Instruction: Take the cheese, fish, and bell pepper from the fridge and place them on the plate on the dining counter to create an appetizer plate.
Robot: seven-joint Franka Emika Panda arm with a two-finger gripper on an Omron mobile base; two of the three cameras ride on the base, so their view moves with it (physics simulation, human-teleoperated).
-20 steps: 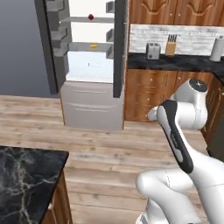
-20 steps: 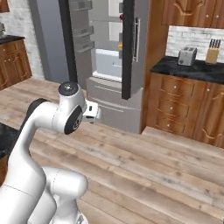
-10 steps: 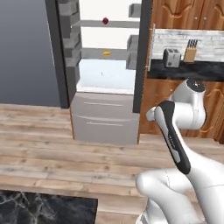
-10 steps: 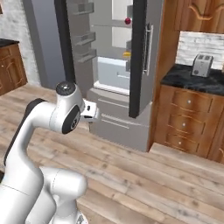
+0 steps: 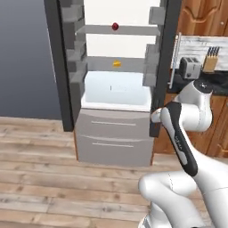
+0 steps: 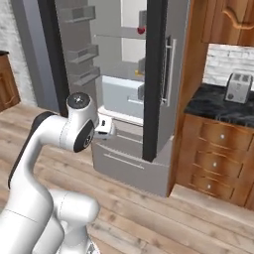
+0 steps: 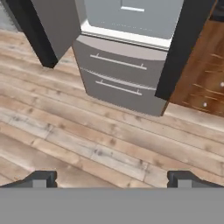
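While the fridge stands with both dark doors swung wide in the upper centre of the left base view, its white interior faces the robot above two grey drawers. On the upper grey shelf, near the top centre of that view, sits the bell pepper, small, round and dark red. One shelf lower, just below and almost in line with it, lies the cheese, a small yellow-orange piece. In the right base view the pepper peeks out beside the edge of the dark door at upper centre. To the right of the fridge, a toaster and a knife block stand on a dark counter over wood cabinets. The gripper hangs over the wooden plank floor in front of the drawers, its two fingertips spread wide apart at the bottom of the hand view, with nothing between them.
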